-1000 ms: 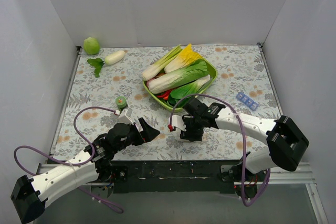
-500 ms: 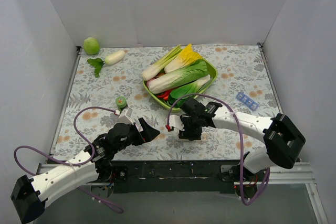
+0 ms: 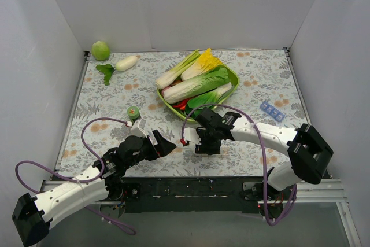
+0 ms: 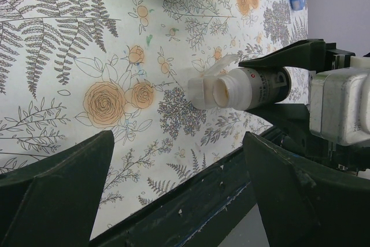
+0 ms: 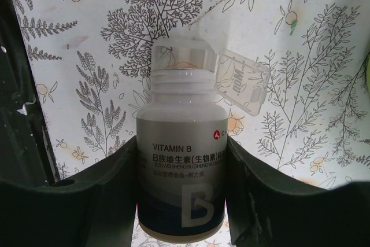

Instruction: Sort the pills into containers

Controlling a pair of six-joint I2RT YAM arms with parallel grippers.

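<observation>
Table [image 3: 115,92] lay under pale cloth [image 3: 263,76] printed with grey ferns and orange flowers. Plain white panels closed three sides: back wall [image 3: 185,4], left wall [image 3: 34,73], right wall [image 3: 341,56]. Metal strips [image 3: 73,108] ran along table's left and right edges. Black bar [image 3: 191,190] crossed near edge. Grey floor [image 3: 231,231] showed below. Light was even, shadows soft.

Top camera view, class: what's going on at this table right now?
The right tool grips a Vitamin B bottle, its cap off, near the front of the table. The left tool is open and empty, facing the bottle's mouth. The blue containers lie apart at the right; a clear one lies open at the bottle's mouth.
</observation>
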